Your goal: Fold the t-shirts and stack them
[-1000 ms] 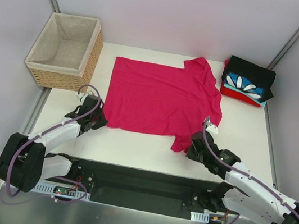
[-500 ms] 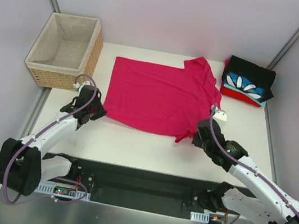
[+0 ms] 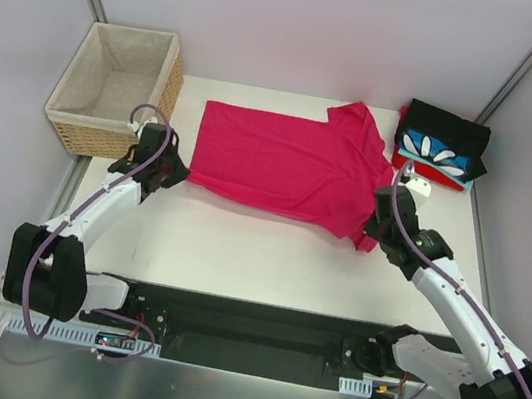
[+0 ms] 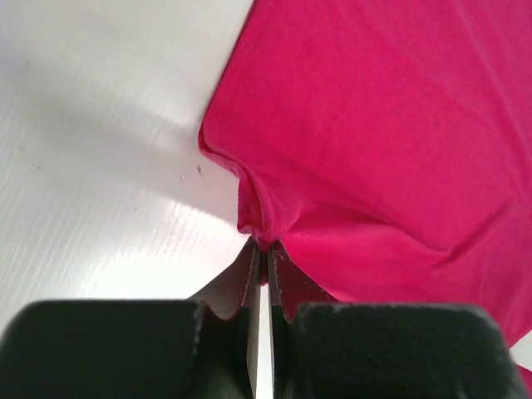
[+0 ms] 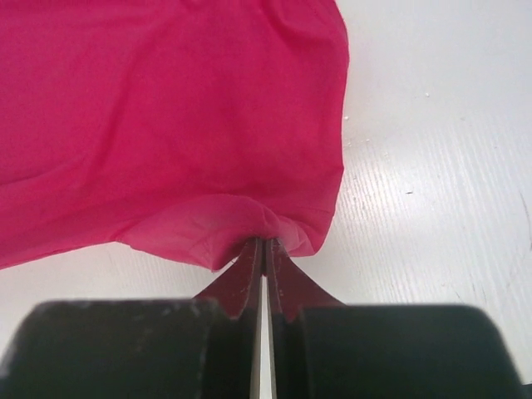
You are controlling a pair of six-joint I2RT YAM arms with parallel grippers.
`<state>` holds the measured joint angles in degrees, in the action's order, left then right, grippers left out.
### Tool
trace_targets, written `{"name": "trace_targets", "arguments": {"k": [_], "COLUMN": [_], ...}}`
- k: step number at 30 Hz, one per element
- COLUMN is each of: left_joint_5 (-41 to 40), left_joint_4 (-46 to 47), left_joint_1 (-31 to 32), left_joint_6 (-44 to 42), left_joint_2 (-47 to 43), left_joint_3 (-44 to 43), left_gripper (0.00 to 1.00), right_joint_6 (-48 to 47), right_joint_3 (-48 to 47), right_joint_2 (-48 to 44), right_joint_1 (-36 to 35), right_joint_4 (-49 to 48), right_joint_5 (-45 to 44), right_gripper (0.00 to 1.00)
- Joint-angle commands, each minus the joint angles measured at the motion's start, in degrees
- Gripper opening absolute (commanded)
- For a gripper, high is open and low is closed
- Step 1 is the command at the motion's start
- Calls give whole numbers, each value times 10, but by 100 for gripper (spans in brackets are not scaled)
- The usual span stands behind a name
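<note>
A magenta-pink t-shirt lies spread across the middle of the white table, its near part lifted off the table between my grippers. My left gripper is shut on the shirt's near left corner. My right gripper is shut on the near right sleeve edge. Both pinch a small gathered bunch of cloth at the fingertips. A stack of folded t-shirts sits at the back right: black on top, blue with white petals under it, red at the bottom.
A woven wicker basket with beige lining stands at the back left, just beyond my left gripper. Grey walls close in the table on the sides and back. A black base rail runs along the near edge.
Both grippers have moved away from the near edge towards the back, carrying the shirt's near hem with them, so the shirt's near part is now held up in the air and the shirt looks shorter.
</note>
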<state>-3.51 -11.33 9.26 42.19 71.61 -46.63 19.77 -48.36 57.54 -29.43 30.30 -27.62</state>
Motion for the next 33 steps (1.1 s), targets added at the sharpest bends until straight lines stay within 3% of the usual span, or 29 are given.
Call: {"name": "trace_targets", "arguments": {"k": [1, 11, 33], "left_joint_5": [16, 33, 25], "left_joint_4": [-9, -9, -9], "left_joint_1": [-6, -6, -6], "left_joint_6": [-14, -9, -19], "left_joint_2": [16, 6, 12], "left_joint_3": [-33, -10, -21], "left_gripper": [0, 0, 0], "right_joint_6": [-18, -32, -32], "right_joint_3": [-40, -87, -130], "right_joint_2": [16, 3, 80], "right_joint_1": [27, 50, 90], "right_joint_4": [-16, -2, -6], "right_joint_5": [-2, 4, 26], "right_gripper": [1, 1, 1]}}
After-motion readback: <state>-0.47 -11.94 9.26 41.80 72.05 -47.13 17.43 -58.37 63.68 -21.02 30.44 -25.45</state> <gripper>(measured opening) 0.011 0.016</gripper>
